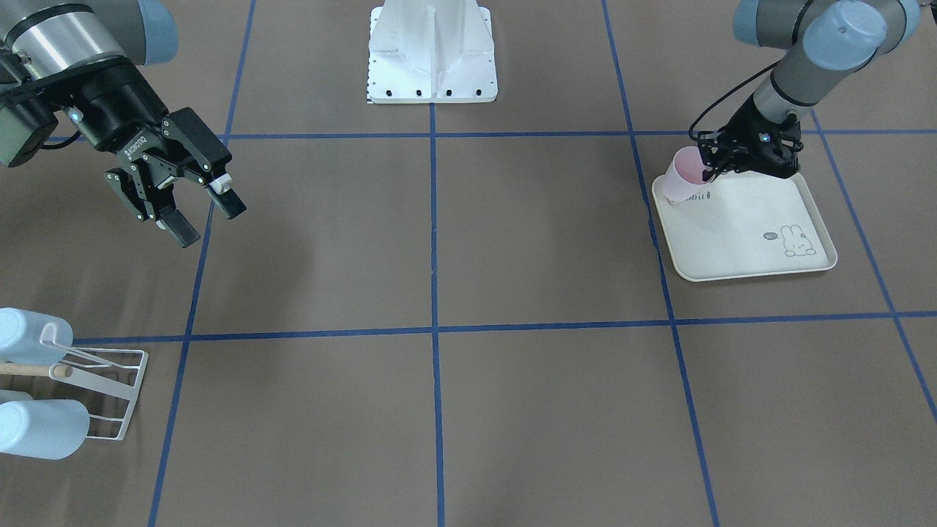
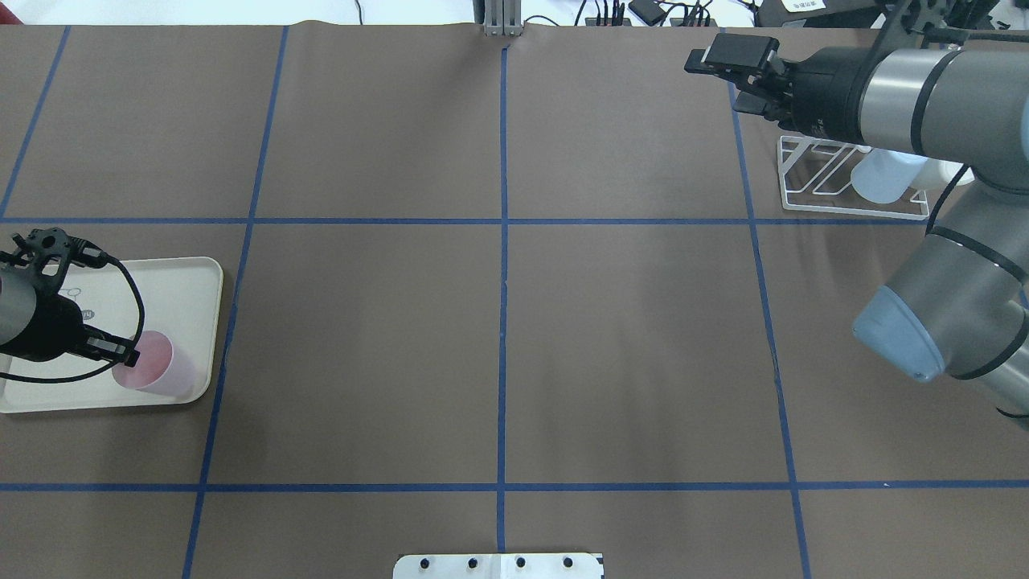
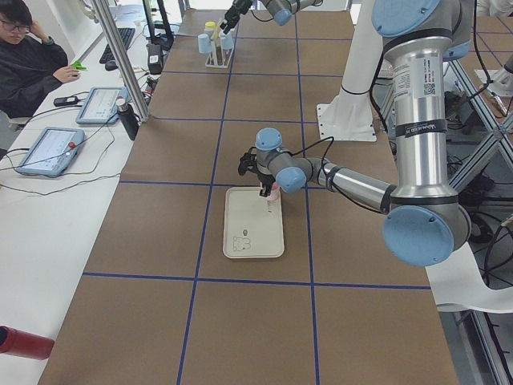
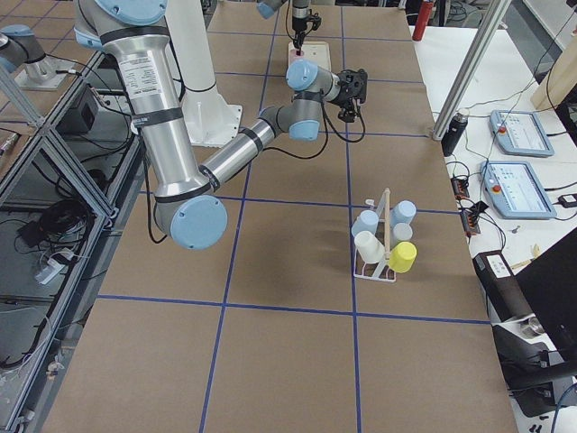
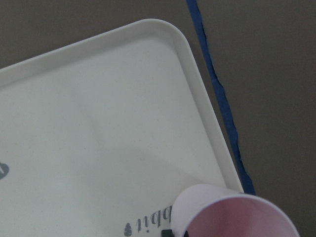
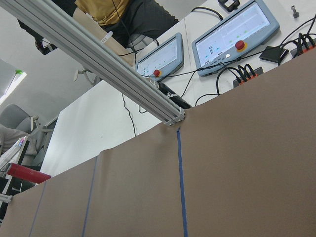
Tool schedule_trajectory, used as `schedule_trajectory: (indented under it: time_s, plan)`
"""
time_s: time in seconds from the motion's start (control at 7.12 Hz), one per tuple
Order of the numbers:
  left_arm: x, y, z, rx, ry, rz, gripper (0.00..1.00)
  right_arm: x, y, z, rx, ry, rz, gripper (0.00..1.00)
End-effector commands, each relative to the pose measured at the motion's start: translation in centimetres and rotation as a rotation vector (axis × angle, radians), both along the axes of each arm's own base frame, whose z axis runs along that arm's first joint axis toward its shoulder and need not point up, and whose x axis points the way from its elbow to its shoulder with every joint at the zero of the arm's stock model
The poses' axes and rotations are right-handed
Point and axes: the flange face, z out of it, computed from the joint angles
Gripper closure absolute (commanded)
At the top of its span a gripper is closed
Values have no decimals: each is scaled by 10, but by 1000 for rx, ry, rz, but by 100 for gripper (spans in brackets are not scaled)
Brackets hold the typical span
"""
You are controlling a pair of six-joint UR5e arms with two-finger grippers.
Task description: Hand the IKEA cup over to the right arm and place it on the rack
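Note:
The pink IKEA cup (image 1: 682, 179) leans on the near-robot corner of the cream rabbit tray (image 1: 754, 245). My left gripper (image 1: 714, 170) is shut on its rim, one finger inside and one outside. In the overhead view the cup (image 2: 154, 366) is at the tray's (image 2: 201, 277) inner edge, with the left gripper (image 2: 120, 351) on it. The left wrist view shows the cup's rim (image 5: 232, 217). My right gripper (image 1: 206, 219) hangs open and empty above the table, close to the white wire rack (image 1: 99, 399). That rack (image 2: 816, 193) holds several pale cups.
The white arm mount plate (image 1: 432, 62) sits at the table's middle on the robot's side. Blue tape lines divide the brown table. A person (image 3: 28, 60) sits at a side desk with tablets (image 3: 48, 148). A yellow cup (image 4: 403, 256) hangs on the rack (image 4: 383, 236).

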Motion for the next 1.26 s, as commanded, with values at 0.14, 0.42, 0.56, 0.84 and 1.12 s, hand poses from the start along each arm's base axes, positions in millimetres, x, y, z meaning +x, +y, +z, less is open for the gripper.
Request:
schedule_trajectory:
  time_s: [0.14,0.42,0.56,0.84,1.12]
  plan:
    - [-77,-45,-71,-21,16,-230,100,2,2,-4,-12,-22,2,0]
    - [-76,-86,-153,-86,166,-421,100,3,4,-8,-30,-50,3,0]
    - [-69,-99,-197,-142,251,-501,100,4,5,-15,-38,-76,6,0]
    - [-61,-117,-260,-239,424,-702,100,1,6,-30,-83,-160,4,0]
    - [-57,-121,-263,-364,713,-791,100,-30,24,-48,-87,-269,-22,0]
